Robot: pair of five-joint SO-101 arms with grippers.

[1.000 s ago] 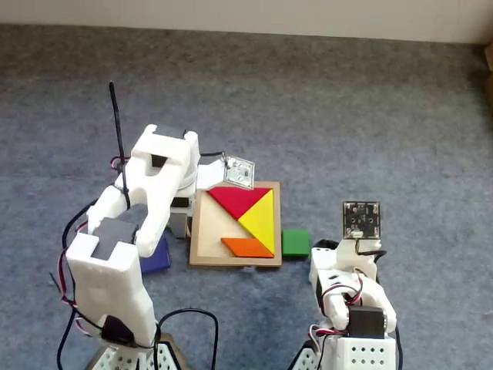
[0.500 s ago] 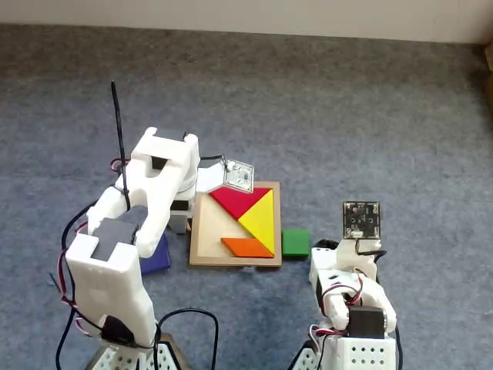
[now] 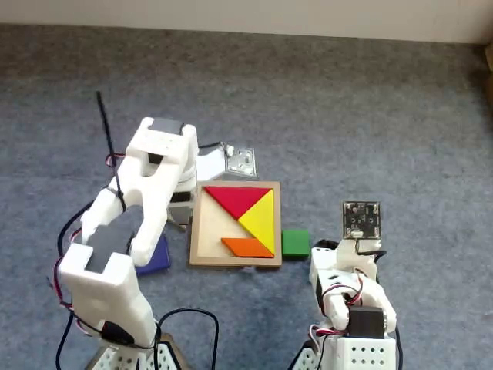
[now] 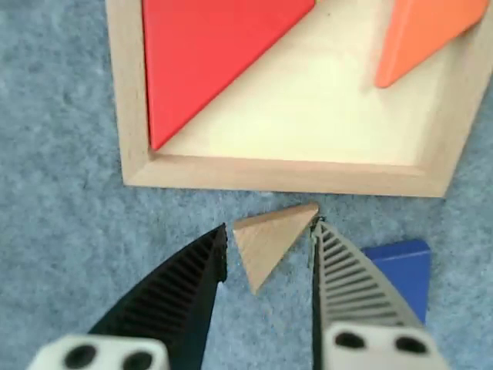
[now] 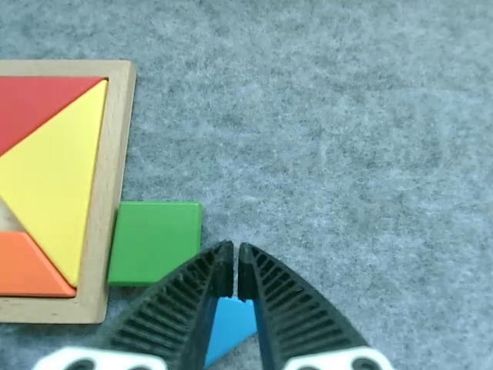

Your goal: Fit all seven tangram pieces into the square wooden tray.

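The square wooden tray (image 3: 199,231) lies mid-table and holds a red triangle (image 3: 235,200), a yellow triangle (image 3: 262,220) and an orange piece (image 3: 248,247). Just outside the tray's wall (image 4: 285,176), a small bare-wood triangle (image 4: 269,235) lies on the carpet. My left gripper (image 4: 268,235) is open, one finger close on each side of that triangle. A dark blue piece (image 4: 400,270) lies beside it. A green square (image 5: 154,240) rests against the tray's right edge (image 5: 108,193). My right gripper (image 5: 233,258) is shut above a light blue piece (image 5: 231,324).
Grey carpet covers the whole table. The left arm (image 3: 146,193) stands just left of the tray, with the dark blue piece (image 3: 154,258) under it. The right arm (image 3: 350,297) sits near the front edge, right of the green square (image 3: 295,242).
The left arm has swung back and to the left, and its wrist board has cleared the tray's far edge. The right arm and the pieces in the tray have not moved.
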